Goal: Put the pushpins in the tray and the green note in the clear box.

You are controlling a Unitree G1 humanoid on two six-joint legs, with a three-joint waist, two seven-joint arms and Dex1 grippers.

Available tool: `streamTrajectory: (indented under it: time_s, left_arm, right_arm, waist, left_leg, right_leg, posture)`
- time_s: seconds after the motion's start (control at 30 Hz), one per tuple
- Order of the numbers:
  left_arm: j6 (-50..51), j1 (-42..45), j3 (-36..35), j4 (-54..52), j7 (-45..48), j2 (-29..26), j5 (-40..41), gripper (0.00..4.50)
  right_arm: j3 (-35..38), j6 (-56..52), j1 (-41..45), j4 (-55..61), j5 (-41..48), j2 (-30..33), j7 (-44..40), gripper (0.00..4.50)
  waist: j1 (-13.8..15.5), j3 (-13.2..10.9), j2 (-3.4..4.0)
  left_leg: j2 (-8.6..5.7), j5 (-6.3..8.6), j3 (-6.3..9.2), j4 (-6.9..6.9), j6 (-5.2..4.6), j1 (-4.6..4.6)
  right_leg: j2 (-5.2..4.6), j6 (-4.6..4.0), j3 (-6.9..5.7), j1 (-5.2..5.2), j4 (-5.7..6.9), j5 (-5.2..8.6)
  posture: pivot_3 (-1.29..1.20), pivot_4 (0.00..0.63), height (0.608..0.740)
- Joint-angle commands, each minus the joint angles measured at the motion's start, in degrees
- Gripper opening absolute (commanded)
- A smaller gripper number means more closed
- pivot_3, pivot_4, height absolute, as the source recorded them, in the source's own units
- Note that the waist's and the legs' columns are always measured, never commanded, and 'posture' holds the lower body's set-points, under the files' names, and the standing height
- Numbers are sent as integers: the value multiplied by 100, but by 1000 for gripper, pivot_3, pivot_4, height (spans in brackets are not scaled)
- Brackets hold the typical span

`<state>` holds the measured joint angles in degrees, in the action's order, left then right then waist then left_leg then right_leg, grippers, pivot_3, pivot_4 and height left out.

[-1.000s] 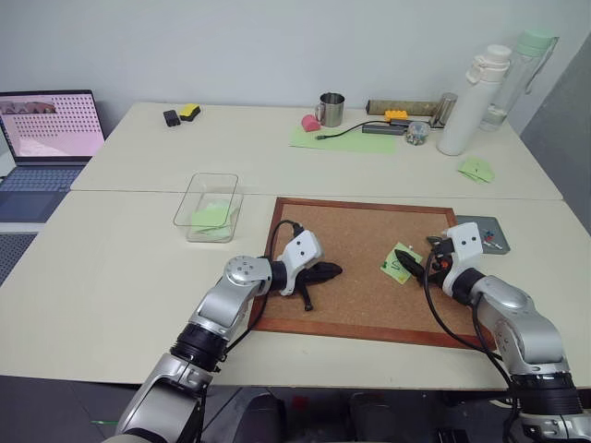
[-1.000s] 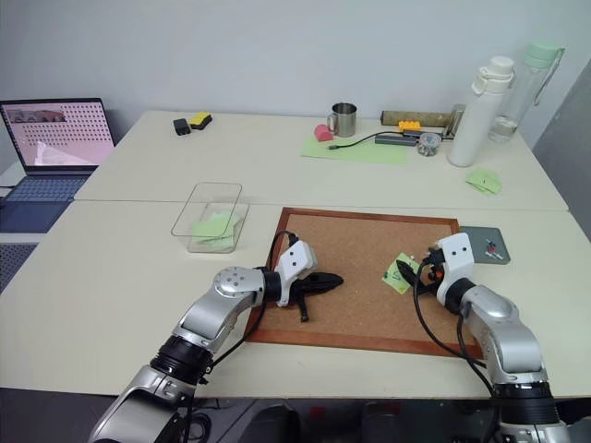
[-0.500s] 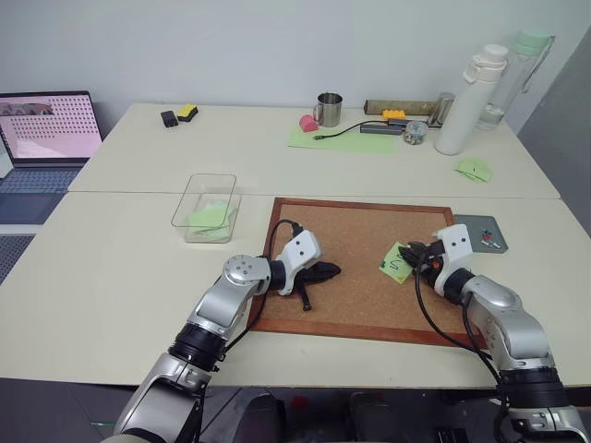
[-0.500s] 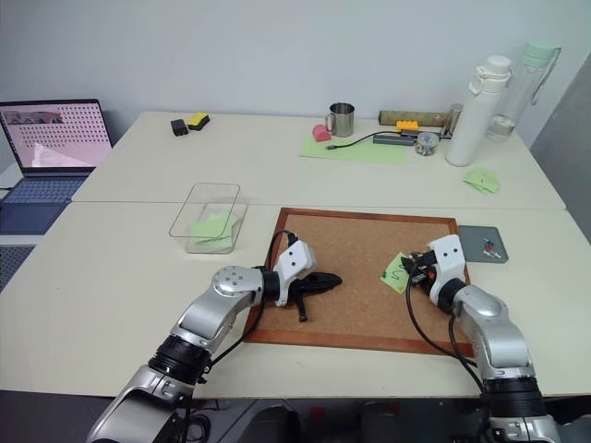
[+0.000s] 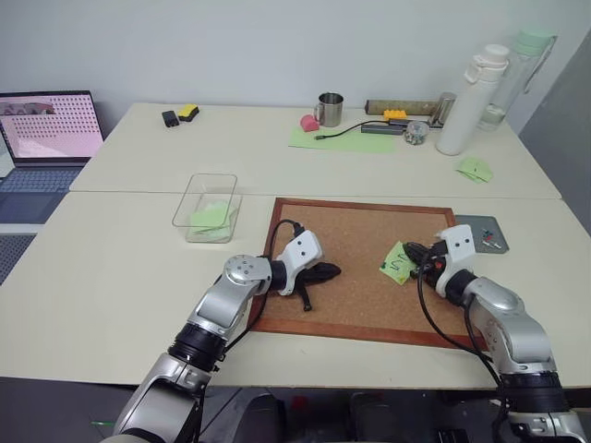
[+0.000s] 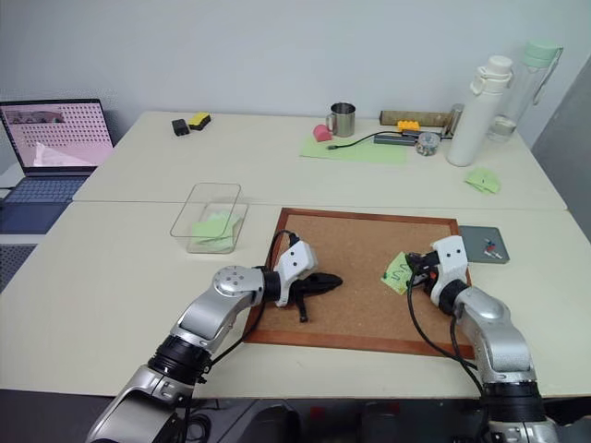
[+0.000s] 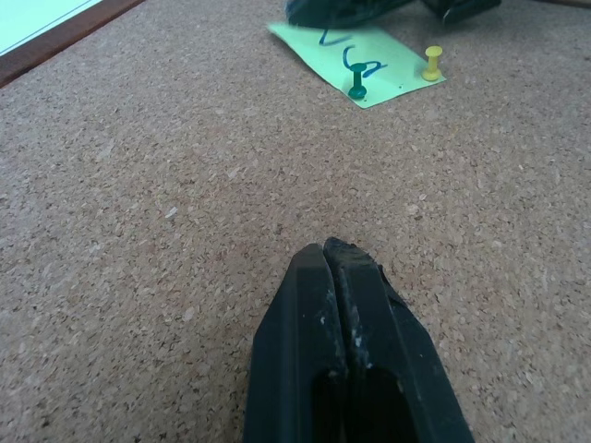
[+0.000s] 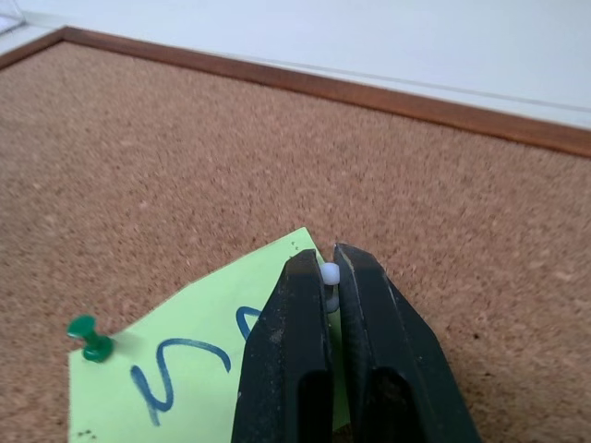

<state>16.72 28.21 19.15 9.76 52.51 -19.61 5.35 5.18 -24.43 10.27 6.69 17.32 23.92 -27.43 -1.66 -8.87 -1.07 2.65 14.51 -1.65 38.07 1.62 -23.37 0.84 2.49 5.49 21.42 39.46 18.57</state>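
Tray [image 5: 483,233] right of the corkboard [image 5: 355,268] holds small pins; clear box [image 5: 207,208] holds green paper. Right fingers [image 8: 325,277] pinch a white pushpin [image 8: 329,274] at the green note [image 5: 399,262]; left fingers [image 7: 334,260] pressed together.

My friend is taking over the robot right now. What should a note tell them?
Right gripper: shut on a white pushpin at the green note.
Left gripper: shut, empty, over the corkboard.
Note lies on the corkboard; green pin and yellow pin are in it.
Done: some pins lie in the tray.
Left: pull and tray these three pins, then move the note to the clear box.
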Motion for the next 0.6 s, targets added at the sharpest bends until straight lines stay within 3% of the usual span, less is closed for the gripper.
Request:
streamTrajectory:
  time_s: [0.03,0.6]
  left_arm:
    - [191,-117,195,189,-59,-96,-276,0]
    - [216,-210,182,132,-49,-207,-297,0]
  right_arm:
    - [120,-205,-85,788,323,7,-56,17]
    - [560,-773,-200,1330,710,164,24,17]
  waist:
    - [-1,0,0]
    - [-3,1,-2]
  left_leg:
    - [0,0,0,0,0,1]
    - [-1,0,-2,-2,0,12]
  right_leg:
    - [0,0,0,-2,0,0]
    - [1,1,1,-10,-1,0]
  posture:
    - [0,150,740]
    - [0,150,740]
